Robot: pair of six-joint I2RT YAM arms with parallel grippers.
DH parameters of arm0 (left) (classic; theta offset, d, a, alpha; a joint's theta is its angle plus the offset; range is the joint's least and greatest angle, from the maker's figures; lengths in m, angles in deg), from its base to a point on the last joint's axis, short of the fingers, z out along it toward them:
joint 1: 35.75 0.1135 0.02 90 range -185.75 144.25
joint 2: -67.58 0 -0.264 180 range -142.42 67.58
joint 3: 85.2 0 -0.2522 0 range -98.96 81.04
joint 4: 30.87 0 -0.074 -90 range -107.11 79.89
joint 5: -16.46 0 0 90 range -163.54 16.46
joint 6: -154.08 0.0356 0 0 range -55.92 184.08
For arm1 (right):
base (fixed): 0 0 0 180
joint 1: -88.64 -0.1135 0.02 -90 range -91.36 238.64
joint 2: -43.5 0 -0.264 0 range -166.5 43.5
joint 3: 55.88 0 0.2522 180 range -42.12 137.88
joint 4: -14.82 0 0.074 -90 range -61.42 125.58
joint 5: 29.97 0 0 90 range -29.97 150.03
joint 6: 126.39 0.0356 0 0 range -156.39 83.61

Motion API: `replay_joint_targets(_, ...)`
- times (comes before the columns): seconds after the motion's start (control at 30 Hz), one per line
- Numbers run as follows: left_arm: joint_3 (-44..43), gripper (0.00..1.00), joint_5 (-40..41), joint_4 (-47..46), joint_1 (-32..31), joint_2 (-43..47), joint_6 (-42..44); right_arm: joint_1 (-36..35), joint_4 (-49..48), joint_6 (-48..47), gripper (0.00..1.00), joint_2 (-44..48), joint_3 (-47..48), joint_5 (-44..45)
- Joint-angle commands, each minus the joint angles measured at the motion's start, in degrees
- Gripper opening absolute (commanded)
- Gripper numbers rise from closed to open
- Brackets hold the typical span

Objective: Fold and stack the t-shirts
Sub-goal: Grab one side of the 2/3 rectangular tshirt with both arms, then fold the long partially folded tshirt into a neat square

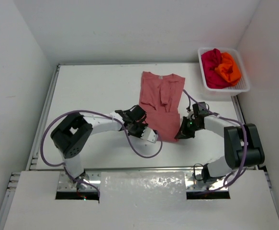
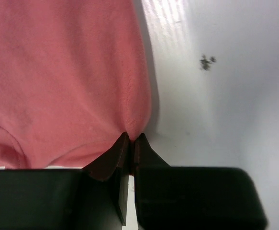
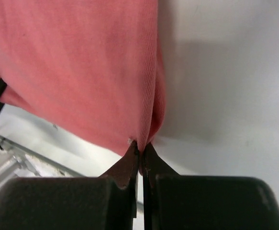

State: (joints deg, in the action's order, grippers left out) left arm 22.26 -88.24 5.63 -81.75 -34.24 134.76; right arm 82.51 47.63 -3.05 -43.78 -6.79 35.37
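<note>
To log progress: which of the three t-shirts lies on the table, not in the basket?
The salmon-pink t-shirt: it alone lies spread on the table. The crimson t-shirt and orange t-shirt are bunched in the white basket.

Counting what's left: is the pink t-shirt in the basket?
No, the pink t-shirt lies on the table, outside the basket.

White table with salmon-pink t-shirt and white basket

white mesh basket at the far right corner, white table, small dark speck on it
</note>
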Motion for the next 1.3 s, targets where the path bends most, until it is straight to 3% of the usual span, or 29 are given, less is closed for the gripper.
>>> replay_joint_targets(0.0, -1.6, 0.0, -2.6, 8.5, -0.1, 5.0, -4.0, -0.2, 8.4, -5.1, 0.0, 5.2, 2.5, -0.2)
replay_joint_targets(0.2, -1.1, 0.0, -6.9, 20.3, -2.3, 13.6, -18.5, -1.2, 19.3, -5.9, 0.0, 17.7, -0.3, -0.9)
replay_joint_targets(0.37, -3.3, 0.0, -10.7, 31.0, -5.1, 18.9, -25.8, -2.7, 33.1, -5.4, 0.0, 28.5, 0.7, -2.0)
replay_joint_targets(0.53, -11.3, 0.0, -16.7, 40.5, -5.2, 22.5, -29.4, -2.8, 43.4, -3.6, 0.0, 32.5, 10.1, -3.8)
replay_joint_targets(0.63, -16.0, 0.0, -18.3, 43.0, -4.0, 22.5, -30.7, -2.8, 42.4, -2.0, 0.0, 29.8, 16.2, -4.2)
replay_joint_targets(0.73, -20.8, 0.0, -19.5, 44.5, 3.1, 19.4, -30.2, -2.7, 38.3, -2.5, 0.0, 23.6, 21.3, -3.6)
replay_joint_targets(0.77, -22.1, 0.0, -20.0, 45.0, 8.5, 16.2, -29.8, -2.7, 37.0, -3.0, 0.0, 21.7, 22.3, -2.0)
replay_joint_targets(0.87, -28.7, 0.0, -17.0, 46.0, 15.2, 8.9, -29.4, -1.9, 31.6, -4.1, 0.0, 14.3, 26.4, 0.5)
replay_joint_targets(1.0, -34.8, 0.0, -15.0, 43.4, 20.2, 2.6, -29.9, -1.4, 23.2, -2.6, 0.0, 1.0, 33.0, 0.6)
replay_joint_targets(1.27, -42.4, 0.0, -14.9, 38.1, 25.8, -6.3, -30.9, -0.8, 20.2, -3.1, 0.0, -14.5, 43.9, 1.5)
